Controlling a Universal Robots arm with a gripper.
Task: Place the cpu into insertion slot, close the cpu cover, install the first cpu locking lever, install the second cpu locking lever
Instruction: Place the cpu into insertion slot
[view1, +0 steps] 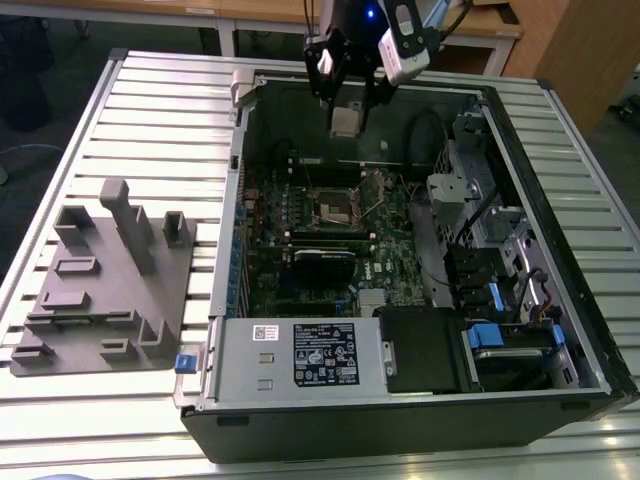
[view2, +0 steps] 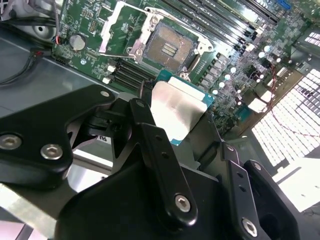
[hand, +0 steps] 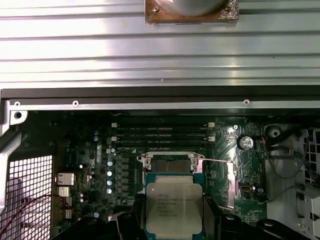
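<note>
The gripper (view1: 346, 114) pinches the cpu (hand: 173, 205) by two opposite edges, holding it in the air above the open computer case (view1: 548, 210). The insertion slot (view2: 170, 47) lies uncovered on the green board, below and apart from the cpu.

A big open computer box (view1: 232, 200) sits on a shiny table (view1: 150, 110) with long ridges; a grey plastic stand (view1: 110, 280) lies on the table at the exterior view's left, near the box; inside lies a green board (view1: 392, 225) with a round silver battery (hand: 245, 142) on it; a silver box (view1: 300, 355) with a sticker sits inside too, beside the board.
</note>
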